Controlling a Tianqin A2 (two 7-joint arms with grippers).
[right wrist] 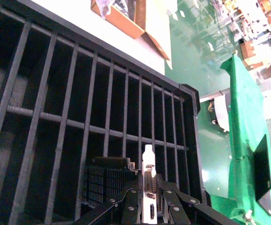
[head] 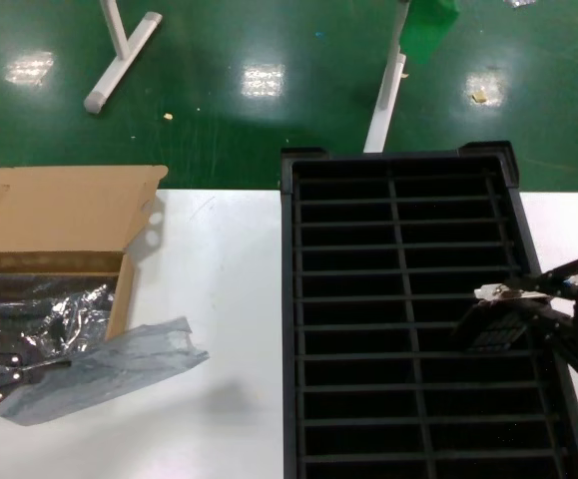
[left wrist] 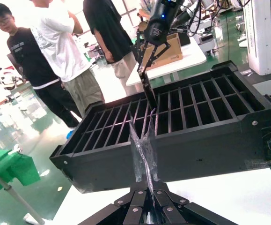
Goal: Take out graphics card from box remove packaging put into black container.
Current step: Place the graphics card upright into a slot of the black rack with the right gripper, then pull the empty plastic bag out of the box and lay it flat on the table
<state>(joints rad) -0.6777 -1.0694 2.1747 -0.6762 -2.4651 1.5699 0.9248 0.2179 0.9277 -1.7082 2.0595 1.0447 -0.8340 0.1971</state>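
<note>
My right gripper [head: 530, 296] is shut on the graphics card [head: 490, 325] by its silver end bracket and holds it over the right column of the black container [head: 294, 299]. In the right wrist view the gripper [right wrist: 149, 182] clamps the bracket, and the card's ribbed part [right wrist: 108, 180] hangs over the slots of the container [right wrist: 55, 117]. My left gripper [head: 54, 366] is shut on the grey-blue packaging [head: 119, 364], which lies on the table beside the open box [head: 64, 215]. In the left wrist view the packaging [left wrist: 143, 157] stands up from the gripper [left wrist: 147, 186].
More shiny bags lie inside the box. The white table [head: 219, 299] ends just behind the box and the container. Green floor with white stand legs [head: 119, 55] lies beyond. In the left wrist view people [left wrist: 60, 51] stand behind the container [left wrist: 196, 136].
</note>
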